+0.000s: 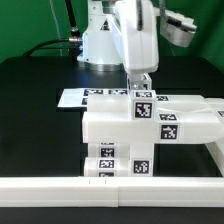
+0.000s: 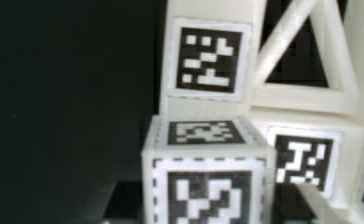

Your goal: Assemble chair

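1. Standing on the black table (image 1: 30, 120), the chair (image 1: 120, 135) was a blocky white assembly just behind the long white rail (image 1: 110, 188).
2. The gripper (image 1: 141, 88) was narrowed onto the chair's upright tagged block (image 2: 211, 60).
3. The marker board (image 1: 85, 97) lay behind.

black table (image 1: 30, 110) — green wall (image 1: 25, 20) behind.
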`<state>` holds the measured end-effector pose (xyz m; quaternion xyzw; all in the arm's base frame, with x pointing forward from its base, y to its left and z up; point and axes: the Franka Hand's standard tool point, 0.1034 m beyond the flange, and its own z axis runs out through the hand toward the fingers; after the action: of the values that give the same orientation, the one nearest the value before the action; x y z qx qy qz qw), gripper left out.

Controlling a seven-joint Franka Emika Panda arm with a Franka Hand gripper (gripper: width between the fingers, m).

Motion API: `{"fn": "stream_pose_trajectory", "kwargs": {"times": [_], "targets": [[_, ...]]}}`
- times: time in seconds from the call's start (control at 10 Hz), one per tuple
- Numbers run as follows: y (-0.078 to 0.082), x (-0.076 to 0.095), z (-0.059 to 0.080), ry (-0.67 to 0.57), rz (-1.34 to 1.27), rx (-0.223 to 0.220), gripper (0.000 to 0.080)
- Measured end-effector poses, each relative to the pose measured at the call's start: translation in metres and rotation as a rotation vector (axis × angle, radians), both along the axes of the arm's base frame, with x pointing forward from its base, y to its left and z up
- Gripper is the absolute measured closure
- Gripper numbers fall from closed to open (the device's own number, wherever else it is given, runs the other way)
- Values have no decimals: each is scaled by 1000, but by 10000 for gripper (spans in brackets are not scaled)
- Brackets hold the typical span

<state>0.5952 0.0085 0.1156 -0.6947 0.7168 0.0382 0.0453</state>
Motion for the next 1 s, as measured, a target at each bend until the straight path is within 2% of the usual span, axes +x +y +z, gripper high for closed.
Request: {"fn": "stream_pose_trajectory", "kwargs": {"times": [0.3, 0.4, 0.5, 0.6, 0.7, 0.8, 1.0], "targets": [[5, 0, 0, 17, -152, 8, 505], [5, 0, 0, 13, -117, 7, 505], [5, 0, 0, 9, -75, 6, 291], [5, 0, 1, 3, -6, 7, 184], [6, 0, 0, 2, -5, 7, 184], [5, 0, 0, -7, 74, 6, 155], [5, 0, 0, -29, 256, 4, 151]]}}
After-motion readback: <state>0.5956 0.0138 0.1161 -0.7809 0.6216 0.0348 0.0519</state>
